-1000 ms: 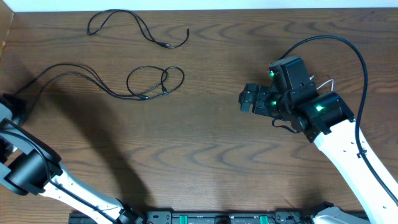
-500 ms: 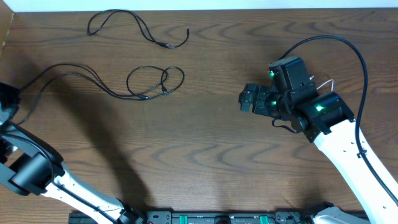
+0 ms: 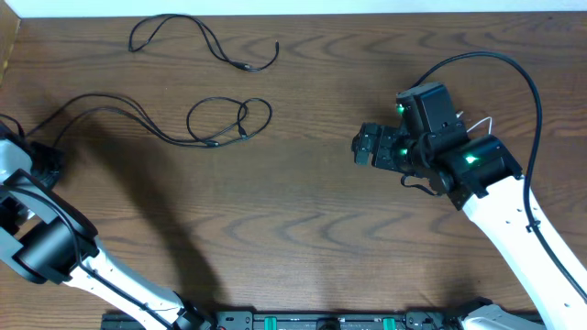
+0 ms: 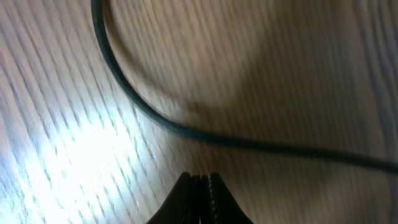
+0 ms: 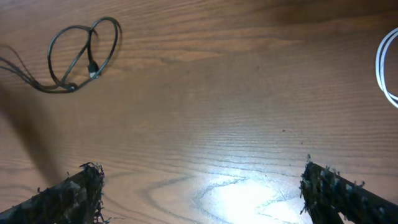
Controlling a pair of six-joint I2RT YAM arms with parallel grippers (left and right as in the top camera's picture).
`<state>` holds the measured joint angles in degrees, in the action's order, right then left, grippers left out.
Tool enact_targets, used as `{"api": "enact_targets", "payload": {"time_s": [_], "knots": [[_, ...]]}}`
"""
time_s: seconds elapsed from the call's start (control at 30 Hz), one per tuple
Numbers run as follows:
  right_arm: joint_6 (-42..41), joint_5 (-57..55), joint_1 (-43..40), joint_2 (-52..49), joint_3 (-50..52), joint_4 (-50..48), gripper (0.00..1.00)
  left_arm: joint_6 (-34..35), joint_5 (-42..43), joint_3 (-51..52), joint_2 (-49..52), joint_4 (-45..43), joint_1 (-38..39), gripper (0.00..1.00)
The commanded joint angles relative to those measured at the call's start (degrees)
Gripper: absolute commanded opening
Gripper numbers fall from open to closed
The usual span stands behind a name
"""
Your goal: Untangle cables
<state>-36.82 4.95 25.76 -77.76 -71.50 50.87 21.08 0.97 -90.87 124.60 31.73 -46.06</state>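
1. left gripper (image 4: pixel 200 182): at the left edge of the tabletop (image 3: pixel 293 238), jaws pressed together, nothing seen between them.
2. right gripper (image 3: pixel 367 147): over the right half of the tabletop, about midway between the near and far edges. Jaws are spread wide and empty, and both fingers (image 5: pixel 336 186) hang over bare wood.
3. long black cable (image 3: pixel 138 115): twin strands run from the left edge to a loop (image 3: pixel 229 119) that crosses itself, left of centre. One strand passes just beyond the left gripper's tips (not between them). The loop lies well apart from the right gripper.
4. white cable (image 5: pixel 387 68): only a curved bit shows, on the far side of the right arm (image 3: pixel 495 197), which largely hides it from overhead.
5. short black cable (image 3: pixel 202 41): loose along the far edge, left of centre, apart from both grippers.
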Motion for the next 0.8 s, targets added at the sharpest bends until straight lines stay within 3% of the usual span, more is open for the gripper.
{"api": "enact_targets", "payload": {"time_s": [0.0, 0.3, 0.53, 0.77], "knots": [[0.5, 0.2, 0.2, -1.0, 0.1, 0.8, 0.99, -1.1, -3.4, 0.9, 0.1, -2.8, -0.7, 0.08], [0.5, 0.2, 0.2, -1.0, 0.1, 1.5, 0.99, -1.5, -3.4, 0.9, 4.2, -6.7, -1.2, 0.08], [0.5, 0.2, 0.2, -1.0, 0.1, 3.0, 0.99, -7.6, -3.3, 0.8, 4.4, -14.9, -1.2, 0.08], [0.5, 0.2, 0.2, -1.0, 0.1, 5.2, 0.99, -12.5, -2.5, -4.4, 4.3, -15.9, 0.2, 0.08]]}}
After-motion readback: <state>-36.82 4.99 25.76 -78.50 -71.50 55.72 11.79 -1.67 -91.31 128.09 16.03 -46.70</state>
